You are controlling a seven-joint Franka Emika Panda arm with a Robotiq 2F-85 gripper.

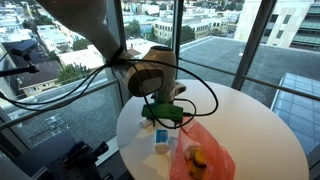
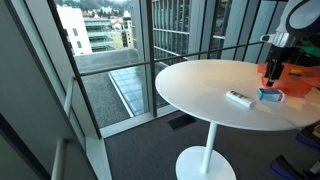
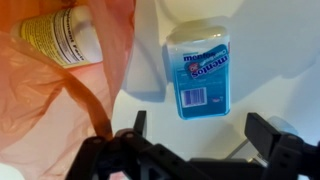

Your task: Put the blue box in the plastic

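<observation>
Open gripper [image 3: 200, 135] hanging over the blue box [image 3: 200, 72] on the round white table [image 1: 255, 125].

In the wrist view the jaws stand wide apart and hold nothing. The box lies flat just ahead of them, centred between the two fingers, close beside the orange plastic bag [image 3: 55, 115] but outside it. A bottle [image 3: 60, 35] lies in the bag.

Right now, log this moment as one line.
gripper: open, above blue box | blue box: on table, outside plastic bag | bottle: in plastic bag
</observation>
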